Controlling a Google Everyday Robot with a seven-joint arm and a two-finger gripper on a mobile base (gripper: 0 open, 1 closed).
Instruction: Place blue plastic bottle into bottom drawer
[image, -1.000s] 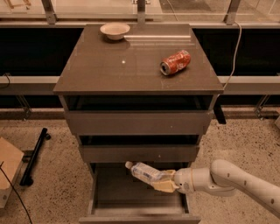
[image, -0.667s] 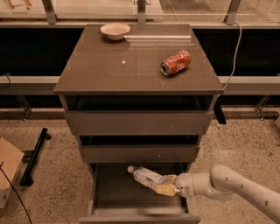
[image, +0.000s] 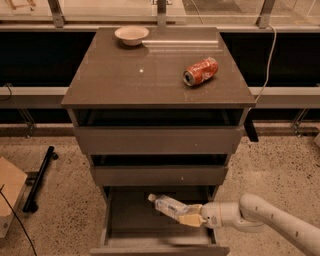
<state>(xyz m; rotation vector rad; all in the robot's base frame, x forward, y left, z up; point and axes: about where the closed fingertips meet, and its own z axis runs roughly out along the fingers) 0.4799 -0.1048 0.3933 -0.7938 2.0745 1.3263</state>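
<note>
The blue plastic bottle (image: 167, 204) is clear and pale with a white cap pointing left. It lies tilted inside the open bottom drawer (image: 131, 220), the lowest and deepest of three grey-brown drawers. My gripper (image: 189, 215) reaches in from the right on a white arm and is shut on the bottle's base end, holding it just above the drawer floor.
A crushed red soda can (image: 200, 71) and a small white bowl (image: 131, 34) sit on the cabinet top (image: 125, 75). A black bar (image: 40, 177) and a cardboard box (image: 9, 192) lie on the floor to the left. A cable (image: 267, 55) hangs at the right.
My gripper and the bottle have moved lower, deeper into the bottom drawer. The arm has dropped with them.
</note>
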